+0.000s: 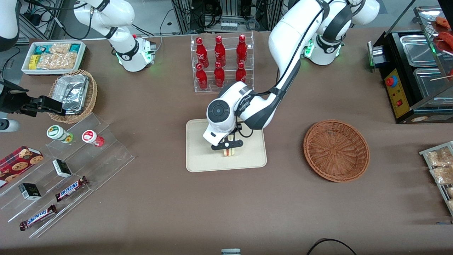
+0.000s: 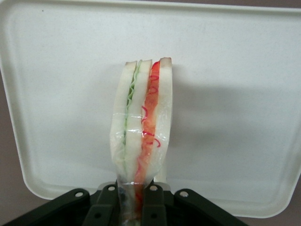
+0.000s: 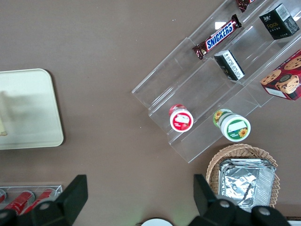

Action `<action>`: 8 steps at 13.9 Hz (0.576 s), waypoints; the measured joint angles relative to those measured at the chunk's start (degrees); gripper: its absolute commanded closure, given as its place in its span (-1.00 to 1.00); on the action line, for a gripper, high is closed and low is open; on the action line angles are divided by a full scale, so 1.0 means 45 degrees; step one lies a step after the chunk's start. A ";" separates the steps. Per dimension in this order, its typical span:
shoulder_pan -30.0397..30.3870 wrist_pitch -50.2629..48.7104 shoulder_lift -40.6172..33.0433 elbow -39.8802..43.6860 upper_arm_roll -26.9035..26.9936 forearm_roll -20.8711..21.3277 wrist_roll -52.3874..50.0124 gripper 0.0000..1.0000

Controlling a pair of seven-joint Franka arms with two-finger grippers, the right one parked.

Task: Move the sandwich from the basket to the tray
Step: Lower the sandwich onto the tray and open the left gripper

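Observation:
The cream-beige tray [image 1: 201, 161] lies at the table's middle. My left gripper [image 1: 228, 148] is over the tray, shut on the sandwich [image 1: 229, 152], a wrapped wedge of pale bread with red and green filling. In the left wrist view the sandwich [image 2: 143, 122] hangs between the black fingers [image 2: 157, 207] just above the tray's surface [image 2: 235, 117]; I cannot tell whether it touches. The reddish-brown wicker basket [image 1: 336, 150] stands empty on the table, toward the working arm's end.
A clear rack of red bottles [image 1: 221, 62] stands farther from the front camera than the tray. A tan wicker basket with foil containers [image 1: 72, 95], a white bin of snacks [image 1: 53, 56] and a clear stepped shelf with snacks [image 1: 63, 170] lie toward the parked arm's end. A black food warmer [image 1: 414, 74] stands at the working arm's end.

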 measured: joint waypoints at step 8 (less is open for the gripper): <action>0.0000 0.0055 0.0401 0.0223 0.0009 0.0000 -0.0569 1.00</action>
